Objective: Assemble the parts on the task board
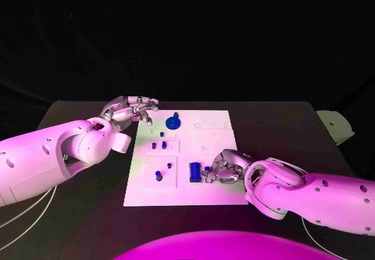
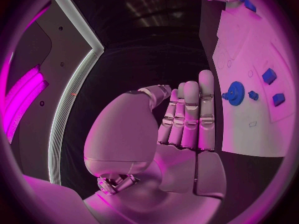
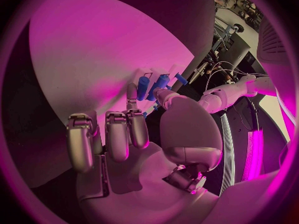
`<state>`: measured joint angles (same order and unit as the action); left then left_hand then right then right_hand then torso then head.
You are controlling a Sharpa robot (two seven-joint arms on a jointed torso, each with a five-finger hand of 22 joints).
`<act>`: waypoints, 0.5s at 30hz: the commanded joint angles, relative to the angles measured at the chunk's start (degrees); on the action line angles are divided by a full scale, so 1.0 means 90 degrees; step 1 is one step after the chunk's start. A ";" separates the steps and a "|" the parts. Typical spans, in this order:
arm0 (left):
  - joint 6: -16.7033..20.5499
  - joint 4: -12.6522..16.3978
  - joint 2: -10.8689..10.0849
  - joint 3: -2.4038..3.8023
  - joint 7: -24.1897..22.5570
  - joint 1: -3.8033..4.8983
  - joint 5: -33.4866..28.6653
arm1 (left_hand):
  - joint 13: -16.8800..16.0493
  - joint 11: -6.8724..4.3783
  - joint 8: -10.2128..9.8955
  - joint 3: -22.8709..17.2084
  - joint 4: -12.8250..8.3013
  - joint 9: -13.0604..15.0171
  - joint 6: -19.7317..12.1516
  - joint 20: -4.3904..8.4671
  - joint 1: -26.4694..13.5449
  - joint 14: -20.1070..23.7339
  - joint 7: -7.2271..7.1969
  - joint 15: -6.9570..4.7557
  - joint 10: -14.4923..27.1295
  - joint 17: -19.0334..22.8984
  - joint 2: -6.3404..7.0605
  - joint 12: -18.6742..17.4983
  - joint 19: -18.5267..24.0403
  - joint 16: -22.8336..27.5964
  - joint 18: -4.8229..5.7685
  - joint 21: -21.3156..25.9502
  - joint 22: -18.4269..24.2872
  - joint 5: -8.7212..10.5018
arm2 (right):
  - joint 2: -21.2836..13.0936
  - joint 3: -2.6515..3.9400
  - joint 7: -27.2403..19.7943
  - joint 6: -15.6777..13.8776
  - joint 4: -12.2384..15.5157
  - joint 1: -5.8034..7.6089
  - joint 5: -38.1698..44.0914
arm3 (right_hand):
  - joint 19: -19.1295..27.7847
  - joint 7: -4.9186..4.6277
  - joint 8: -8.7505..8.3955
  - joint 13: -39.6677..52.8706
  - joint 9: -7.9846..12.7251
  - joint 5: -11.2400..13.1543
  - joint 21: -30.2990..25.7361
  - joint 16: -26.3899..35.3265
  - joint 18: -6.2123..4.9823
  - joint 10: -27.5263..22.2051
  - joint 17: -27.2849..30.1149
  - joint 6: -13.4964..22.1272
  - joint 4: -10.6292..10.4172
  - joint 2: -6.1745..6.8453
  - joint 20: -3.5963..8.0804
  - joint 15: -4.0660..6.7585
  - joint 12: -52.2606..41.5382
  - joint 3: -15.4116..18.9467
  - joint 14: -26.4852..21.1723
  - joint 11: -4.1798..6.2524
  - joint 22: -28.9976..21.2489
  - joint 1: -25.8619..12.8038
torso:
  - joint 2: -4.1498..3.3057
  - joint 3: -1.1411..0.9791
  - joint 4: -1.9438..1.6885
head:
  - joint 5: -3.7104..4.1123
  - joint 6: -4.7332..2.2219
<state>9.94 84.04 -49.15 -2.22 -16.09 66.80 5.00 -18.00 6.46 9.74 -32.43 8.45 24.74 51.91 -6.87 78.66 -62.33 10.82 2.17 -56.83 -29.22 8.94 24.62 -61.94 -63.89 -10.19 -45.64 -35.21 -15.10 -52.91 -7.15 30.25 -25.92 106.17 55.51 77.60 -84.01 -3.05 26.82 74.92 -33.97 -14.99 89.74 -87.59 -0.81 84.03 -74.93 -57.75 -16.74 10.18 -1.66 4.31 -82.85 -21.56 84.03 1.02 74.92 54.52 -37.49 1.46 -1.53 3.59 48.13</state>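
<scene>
Right hand (image 1: 224,167) pinches a small blue part (image 1: 208,169) over the task board (image 1: 211,195); left hand (image 1: 129,112) loosely open at its edge.

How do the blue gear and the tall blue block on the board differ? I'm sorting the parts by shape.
The blue gear is round with a knob and sits at the far end of the task board, near the left hand. The tall blue block is a narrow rectangle at the near end, beside the right hand. Both are blue.

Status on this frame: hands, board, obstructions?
Left hand open, at task board far corner. Right hand pinching small blue part beside tall blue block. No obstruction seen.
</scene>
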 commanded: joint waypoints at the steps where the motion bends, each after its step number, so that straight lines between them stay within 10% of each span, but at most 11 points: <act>1: -0.0099 0.0017 0.0005 0.0004 -0.0021 0.0004 0.0000 | -0.0008 0.0005 0.0034 -0.0044 0.0011 -0.0008 -0.0036 -0.0025 -0.0007 0.0057 -0.0004 -0.0002 0.0056 -0.0008 -0.0058 0.0042 0.0001 0.0011 -0.0041 0.0043 0.0011 -0.0022 | -0.0030 -0.0001 -0.0031 0.0045 0.0060 -0.0006 0.0100 | -0.0666 -0.0007 -0.0019 0.1252 -0.0009 0.0044 0.0029 0.0001 0.0090 0.0339 -0.1004 -0.0031 -0.0003 -0.0023 0.0007 0.0036 -0.0019 0.0072 0.0535 0.0005 0.1676 -0.0079 | -0.0002 -0.0002 0.0002 | -0.0002 -0.0007; 15: -0.0101 0.0020 -0.0011 0.0004 -0.0008 0.0004 0.0000 | -0.0007 0.0005 0.0040 -0.0060 0.0017 -0.0008 -0.0040 -0.0026 -0.0009 0.0058 -0.0004 0.0000 0.0064 -0.0008 -0.0084 0.0050 0.0000 0.0011 -0.0041 0.0046 0.0013 -0.0029 | -0.0211 -0.0001 -0.0016 -0.0037 0.0218 -0.0006 0.0227 | -0.0666 0.0004 -0.0017 0.1259 -0.0012 -0.0090 0.0029 -0.0003 0.0090 0.0345 -0.1014 -0.0039 0.0010 -0.0164 0.0014 0.0045 -0.0030 0.0170 0.0537 0.0015 0.1676 -0.0115 | -0.0001 -0.0002 -0.0002 | -0.0011 -0.0007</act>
<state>9.93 84.06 -49.29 -2.22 -15.96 66.80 5.00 -18.00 6.67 9.74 -32.67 8.69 24.74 51.91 -6.86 78.43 -62.33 10.82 2.17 -56.61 -29.21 8.72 24.85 -61.94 -63.89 -10.19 -45.42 -35.16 -15.09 -54.74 -7.15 30.18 -26.17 107.94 55.51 78.42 -84.01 -3.05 26.82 74.91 -34.01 -15.65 89.74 -87.59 -0.82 84.03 -74.92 -57.75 -16.67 9.28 -1.66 4.31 -82.85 -20.37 84.03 1.02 74.91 53.62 -37.49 1.44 -1.51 3.48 48.07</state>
